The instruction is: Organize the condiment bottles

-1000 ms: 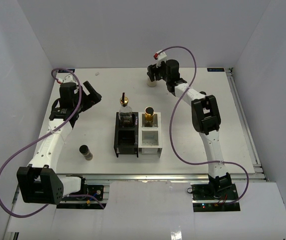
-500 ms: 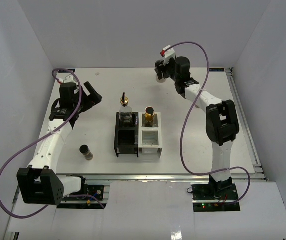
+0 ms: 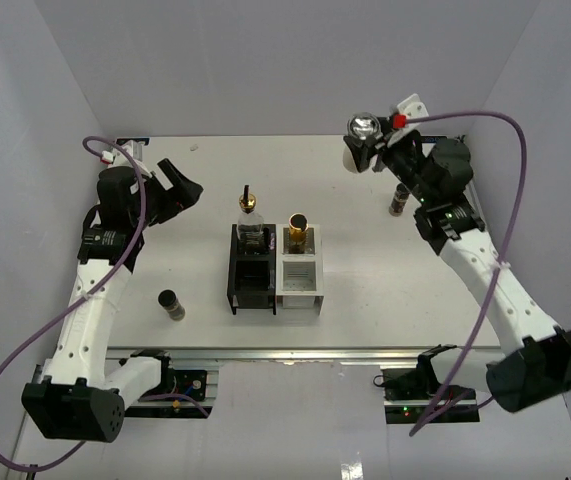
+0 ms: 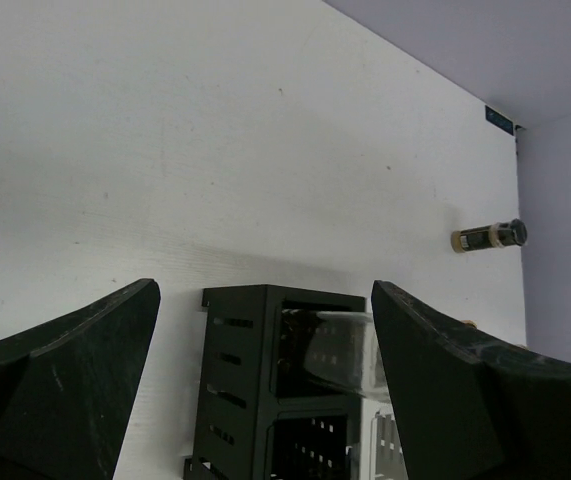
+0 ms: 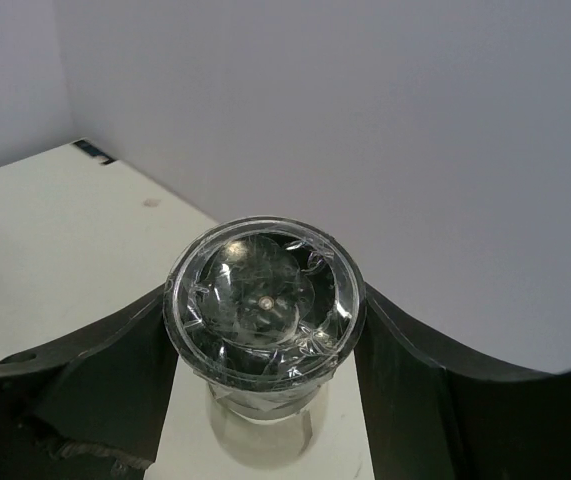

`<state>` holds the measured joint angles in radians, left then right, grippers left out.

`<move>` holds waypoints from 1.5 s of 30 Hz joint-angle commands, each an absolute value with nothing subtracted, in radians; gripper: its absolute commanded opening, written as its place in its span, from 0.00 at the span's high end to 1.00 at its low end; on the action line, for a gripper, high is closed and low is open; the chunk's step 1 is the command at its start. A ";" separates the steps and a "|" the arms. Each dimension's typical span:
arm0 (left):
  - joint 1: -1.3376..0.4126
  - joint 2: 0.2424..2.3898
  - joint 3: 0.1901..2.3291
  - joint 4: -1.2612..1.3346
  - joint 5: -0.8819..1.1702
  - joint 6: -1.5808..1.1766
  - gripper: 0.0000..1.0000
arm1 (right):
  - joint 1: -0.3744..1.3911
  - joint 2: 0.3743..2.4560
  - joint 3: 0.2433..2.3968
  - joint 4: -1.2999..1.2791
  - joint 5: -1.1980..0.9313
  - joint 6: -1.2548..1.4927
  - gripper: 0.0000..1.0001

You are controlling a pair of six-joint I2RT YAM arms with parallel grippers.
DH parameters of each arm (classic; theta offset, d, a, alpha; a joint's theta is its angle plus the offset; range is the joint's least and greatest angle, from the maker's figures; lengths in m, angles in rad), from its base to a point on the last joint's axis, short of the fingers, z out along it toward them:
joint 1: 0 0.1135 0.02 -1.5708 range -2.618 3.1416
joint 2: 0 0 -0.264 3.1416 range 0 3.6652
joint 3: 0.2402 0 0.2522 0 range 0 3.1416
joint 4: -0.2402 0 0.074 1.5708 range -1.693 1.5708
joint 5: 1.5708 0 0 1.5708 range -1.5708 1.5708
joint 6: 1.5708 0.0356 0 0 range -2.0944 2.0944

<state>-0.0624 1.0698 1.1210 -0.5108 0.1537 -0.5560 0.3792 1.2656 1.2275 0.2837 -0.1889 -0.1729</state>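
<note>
- Right hand point(image 3: 363, 152) of mine is clamped on the shaker point(image 3: 363, 128), with one finger pressed to each side of it just under the lid.
- That shaker is up off the tabletop point(image 3: 365, 285), over its far right part. It is tipped so that the round, shiny lid faces the overhead camera, and the body under the lid looks pale.
- Close by my right wrist, toward the right edge, a dark jar point(image 3: 399, 199) stands on the tabletop, apart from my fingers.
- My left hand point(image 3: 177, 192) hangs over the far left of the tabletop with its fingers spread wide apart, gripping and touching nothing.
- In the middle of the tabletop sits the rack point(image 3: 232, 282), its black half on the left and its white half on the right.
- The spout bottle point(image 3: 250, 222), clear glass with a gold pourer, stands upright in the rear black compartment.
- The gold-necked bottle point(image 3: 297, 232) stands upright in the rear white compartment, right beside the spout bottle.
- A second dark jar point(image 3: 172, 304) stands alone on the tabletop to the left of the rack, toward the front edge and well apart from my left hand.
</note>
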 commanded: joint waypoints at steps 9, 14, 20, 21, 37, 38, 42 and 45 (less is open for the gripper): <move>-0.060 0.982 1.134 -0.788 -0.125 -0.645 0.03 | 0.396 0.908 0.978 0.151 -0.507 -0.015 0.92; -0.060 0.963 1.059 -0.841 -0.167 -0.688 0.03 | 0.436 0.864 0.926 0.176 -0.559 0.053 0.92; -0.060 0.893 0.997 -0.919 -0.245 -0.771 0.04 | 0.566 0.856 0.885 0.189 -0.534 0.066 0.92; -0.060 0.883 0.985 -0.927 -0.246 -0.778 0.04 | 0.602 0.860 0.875 0.189 -0.506 0.057 0.92; -0.060 0.800 0.843 -1.007 -0.268 -0.855 0.15 | 0.745 0.927 0.787 0.314 -0.411 0.005 0.92; -0.060 0.801 0.845 -1.011 -0.266 -0.861 0.15 | 0.745 0.933 0.783 0.323 -0.411 0.005 0.92; -0.060 0.796 0.842 -1.014 -0.247 -0.897 0.15 | 0.744 0.954 0.767 0.352 -0.418 0.007 0.92; -0.060 0.790 0.824 -1.011 -0.238 -0.923 0.15 | 0.746 0.972 0.749 0.377 -0.428 0.008 0.92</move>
<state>-0.0616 0.8124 0.8440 -1.0046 -0.2505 -0.8710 0.7364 0.9679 0.7522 0.2026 -0.4217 0.0154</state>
